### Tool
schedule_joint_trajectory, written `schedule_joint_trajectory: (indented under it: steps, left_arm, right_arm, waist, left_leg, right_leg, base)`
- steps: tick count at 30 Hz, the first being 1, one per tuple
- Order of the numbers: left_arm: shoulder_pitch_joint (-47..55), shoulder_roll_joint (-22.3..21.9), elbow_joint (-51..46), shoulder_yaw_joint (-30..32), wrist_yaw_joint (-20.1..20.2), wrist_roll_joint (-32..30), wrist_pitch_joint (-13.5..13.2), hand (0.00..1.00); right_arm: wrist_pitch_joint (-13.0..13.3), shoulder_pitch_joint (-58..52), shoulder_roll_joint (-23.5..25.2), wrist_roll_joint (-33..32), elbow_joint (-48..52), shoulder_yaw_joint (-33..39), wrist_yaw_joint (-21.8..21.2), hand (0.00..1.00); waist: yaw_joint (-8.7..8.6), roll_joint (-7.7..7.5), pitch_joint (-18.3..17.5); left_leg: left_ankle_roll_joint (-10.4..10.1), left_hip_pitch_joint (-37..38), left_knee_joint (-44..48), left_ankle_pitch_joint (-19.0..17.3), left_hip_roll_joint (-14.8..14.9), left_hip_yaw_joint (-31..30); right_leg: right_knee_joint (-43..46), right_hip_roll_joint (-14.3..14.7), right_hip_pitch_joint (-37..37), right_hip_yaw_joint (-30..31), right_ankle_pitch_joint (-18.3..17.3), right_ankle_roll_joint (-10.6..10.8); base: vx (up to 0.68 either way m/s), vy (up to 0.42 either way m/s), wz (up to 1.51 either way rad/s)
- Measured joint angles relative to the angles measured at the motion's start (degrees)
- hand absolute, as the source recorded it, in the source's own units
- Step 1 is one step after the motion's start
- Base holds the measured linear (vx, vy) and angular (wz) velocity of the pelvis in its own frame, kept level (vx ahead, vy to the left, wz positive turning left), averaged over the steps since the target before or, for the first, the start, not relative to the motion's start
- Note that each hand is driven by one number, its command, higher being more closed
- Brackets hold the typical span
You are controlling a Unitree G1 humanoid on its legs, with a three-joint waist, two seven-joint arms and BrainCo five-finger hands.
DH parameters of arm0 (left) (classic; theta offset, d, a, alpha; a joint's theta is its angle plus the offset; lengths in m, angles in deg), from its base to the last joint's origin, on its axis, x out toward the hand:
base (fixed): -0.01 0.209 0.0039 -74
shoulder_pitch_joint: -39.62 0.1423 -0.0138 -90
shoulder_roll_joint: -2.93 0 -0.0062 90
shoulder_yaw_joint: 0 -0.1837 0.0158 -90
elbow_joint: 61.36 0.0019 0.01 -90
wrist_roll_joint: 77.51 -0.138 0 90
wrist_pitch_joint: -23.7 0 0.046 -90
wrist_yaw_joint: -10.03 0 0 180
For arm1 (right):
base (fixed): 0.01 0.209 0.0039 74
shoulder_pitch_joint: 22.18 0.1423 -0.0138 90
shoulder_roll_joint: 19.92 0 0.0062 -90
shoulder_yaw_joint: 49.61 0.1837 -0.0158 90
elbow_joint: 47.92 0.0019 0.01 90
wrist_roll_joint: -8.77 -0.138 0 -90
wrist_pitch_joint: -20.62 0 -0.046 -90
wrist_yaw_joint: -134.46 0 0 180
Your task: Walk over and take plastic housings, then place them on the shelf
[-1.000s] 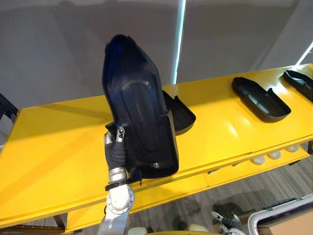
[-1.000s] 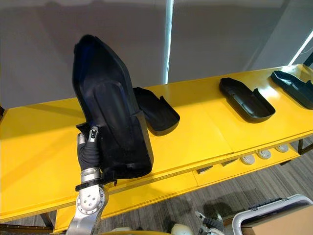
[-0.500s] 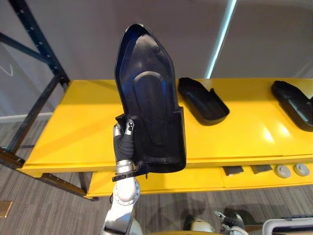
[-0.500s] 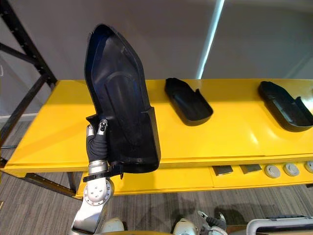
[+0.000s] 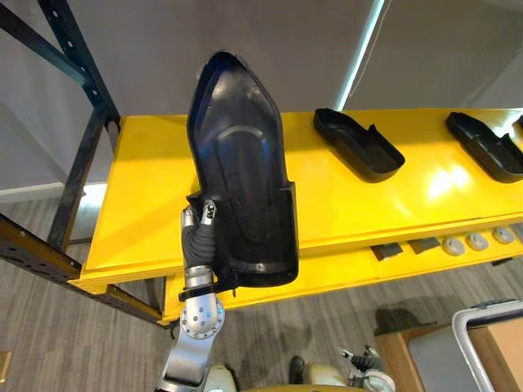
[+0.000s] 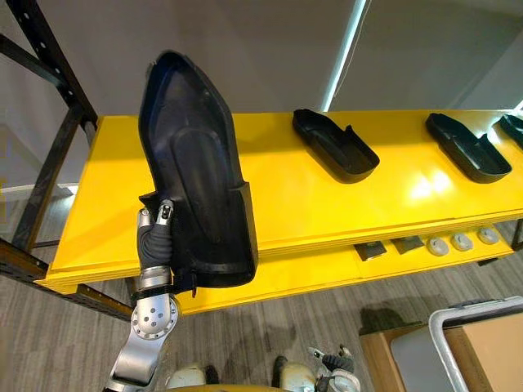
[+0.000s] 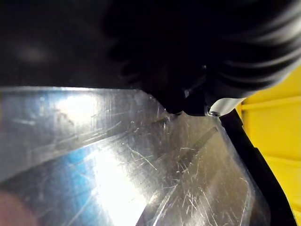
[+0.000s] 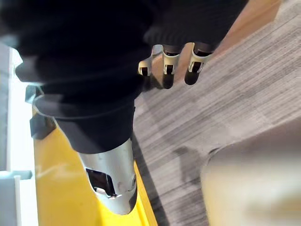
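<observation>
left robot hand pinches the lower edge of the black plastic housing, thumb curled over the rim. Part is held upright in front of the yellow shelf. It's a glossy, scratched boat-shaped shell: pointed top, squared base, raised oval centre. Three smaller black housings lie flat on the shelf. right robot hand hangs relaxed and empty above the grey floor.

Our head view has swung left along the yellow shelf, so the dark rack upright now stands at its end. The black housing in our left hand no longer overlaps the nearest lying housing; yellow shows between them.
</observation>
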Motion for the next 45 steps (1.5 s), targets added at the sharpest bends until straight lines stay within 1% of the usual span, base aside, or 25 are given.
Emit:
schedule_joint_trajectory:
  steps: [3,8,11,15,19,21,22,24,28,30,31,33,35,41,45]
  left_arm:
    - [0.03,-0.06,0.0,-0.53,0.24,0.01,0.0,1.0]
    - [0.24,-0.1,0.38,-0.97,1.46,0.04,0.0,1.0]
    - [0.24,-0.11,1.71,-0.97,1.6,0.04,0.0,1.0]
    - [0.21,-0.11,3.57,-0.85,2.14,0.03,0.07,1.0]
    - [-0.02,0.0,5.09,0.09,2.44,0.01,0.9,1.0]
    - [-2.13,0.36,9.42,2.79,2.45,-0.23,1.56,1.0]
    - [-3.15,0.5,10.68,3.74,2.4,-0.34,1.97,1.0]
    - [-7.91,1.58,15.24,6.87,2.12,-0.44,3.7,1.0]
    - [-14.6,4.21,20.8,10.72,0.02,-0.48,4.97,1.0]
    - [-18.22,5.84,25.31,12.88,-0.85,-0.41,5.96,1.0]
    - [-19.12,6.36,26.46,13.03,-1.21,-0.34,6.19,1.0]
    - [-21.63,7.37,29.8,13.81,-1.33,0.19,6.58,1.0]
    - [-23.83,8.73,33.81,14.71,-1.36,1.63,6.87,1.0]
    - [-31.47,11.18,46.87,15.15,-1.35,8.0,7.99,1.0]
    - [-34.72,12.5,52.01,16.54,-1.26,9.12,8.69,1.0]
  right_arm:
    - [0.19,-0.04,0.44,-0.51,0.46,0.49,0.02,0.0]
    - [0.19,-0.33,0.74,-1.26,0.49,0.57,0.12,0.0]
    - [0.22,-0.79,1.16,-1.6,0.05,1.85,0.34,0.0]
    - [0.36,-0.72,1.11,-1.61,-1.5,2.47,0.41,0.0]
    - [0.41,-0.67,0.98,-1.59,-1.89,2.69,0.4,0.0]
    - [0.36,-0.68,0.53,-1.54,-2.33,2.68,0.34,0.0]
    - [0.34,-0.61,0.4,-1.52,-2.34,2.68,0.27,0.0]
    - [0.21,-0.6,-0.2,-1.51,-2.38,2.78,-0.05,0.0]
    - [-0.11,-0.63,-0.82,-1.32,-2.4,2.98,-0.88,0.0]
    - [-0.2,-0.56,-1.08,-0.36,-2.36,4.07,-1.1,0.0]
    - [-0.2,-0.61,-1.19,-0.28,-2.32,4.29,-1.15,0.0]
    - [-0.25,-0.65,-1.66,-0.18,-2.2,4.36,-1.51,0.0]
    - [-0.32,-0.77,-1.96,0.52,-2.06,4.36,-2.19,0.0]
    - [-0.37,-1.95,-2.21,0.69,-1.85,4.36,-2.29,0.0]
    - [-0.35,-2.01,-2.2,0.7,-1.58,4.39,-2.49,0.0]
  waist:
    - [-0.04,-0.12,-0.08]
    - [-0.09,-0.29,-0.28]
    - [-0.19,-0.26,-0.9]
    - [-0.3,-0.4,-1.25]
    - [-0.56,-0.24,-1.42]
    - [-1.28,0.62,-2.94]
    - [-1.5,0.92,-3.08]
    - [-1.97,2.03,-3.53]
    - [-2.62,2.24,-3.47]
    - [-3.56,2.6,-3.53]
    - [-3.68,2.74,-3.59]
    - [-4.1,3.08,-3.41]
    - [-4.82,3.18,-3.41]
    - [-4.98,3.19,-3.36]
    - [-5.19,3.27,-3.17]
  left_leg:
    - [-0.75,1.27,-2.74,1.82,0.06,-0.31]
    - [-1.71,2.84,-6.55,3.79,0.37,-0.55]
    - [-2.22,3.45,-8.38,4.57,0.79,-0.67]
    - [-2.4,4.37,-10.38,5.86,0.81,-0.58]
    - [-2.63,5.52,-11.82,6.68,0.87,-0.43]
    - [-2.5,6.74,-15.2,8.5,0.42,-0.07]
    - [-2.43,6.94,-15.94,8.97,0.28,-0.02]
    - [-2.32,7.59,-18.28,10.54,0.0,0.22]
    - [-2.44,8.59,-20.61,12.45,-0.03,0.23]
    - [-2.49,9.01,-21.86,13.3,-0.03,0.27]
    - [-2.51,9.02,-22.36,13.65,-0.07,0.27]
    - [-2.88,9.03,-23.59,14.39,-0.18,0.28]
    - [-3.56,9.2,-24.94,14.86,-0.17,0.27]
    - [-4.11,9.23,-26.05,15.22,0.05,0.18]
    - [-3.8,9.22,-26.11,15.46,0.16,0.2]
  right_leg:
    - [-1.76,0.19,1.09,-0.76,0.72,-1.07]
    - [-4.53,1.55,2.4,-0.93,1.9,-2.1]
    - [-6.75,2.36,3.8,-1.14,2.7,-2.24]
    - [-7.98,3.12,4.01,-1.13,3.38,-2.68]
    - [-9.17,3.5,4.77,-1.03,3.91,-2.77]
    - [-11.42,3.61,5.34,-0.87,5.27,-2.68]
    - [-12.05,3.61,5.48,-0.85,5.64,-2.62]
    - [-13.96,3.75,5.82,-0.71,7.09,-2.7]
    - [-15.88,4.09,6.59,-0.75,8.77,-2.86]
    - [-17.49,4.08,7.11,-0.68,9.99,-3.11]
    - [-17.93,4.09,7.11,-0.68,10.24,-3.07]
    - [-18.79,4.15,6.92,-0.75,10.69,-2.75]
    - [-19.98,4.4,6.93,-0.72,11.55,-3.01]
    - [-20.63,4.86,6.76,-0.67,11.66,-2.97]
    - [-20.89,5.09,6.78,-0.5,11.71,-3.18]
  base:
    - [0.03,-0.073,0.1]
    - [-0.01,-0.057,-0.01]
    - [-0.02,-0.053,-0.01]
    - [0.02,-0.043,-0.01]
    - [0.0,0.0,0.0]
    - [0.0,0.0,0.0]
    - [0.0,0.0,0.0]
    - [-0.05,0.01,-0.05]
    - [-0.08,-0.007,-0.01]
    - [-0.09,0.004,-0.01]
    - [-0.11,0.003,-0.03]
    - [-0.08,-0.003,-0.01]
    - [-0.06,-0.008,-0.04]
    - [0.01,-0.007,-0.01]
    - [0.09,-0.007,-0.03]
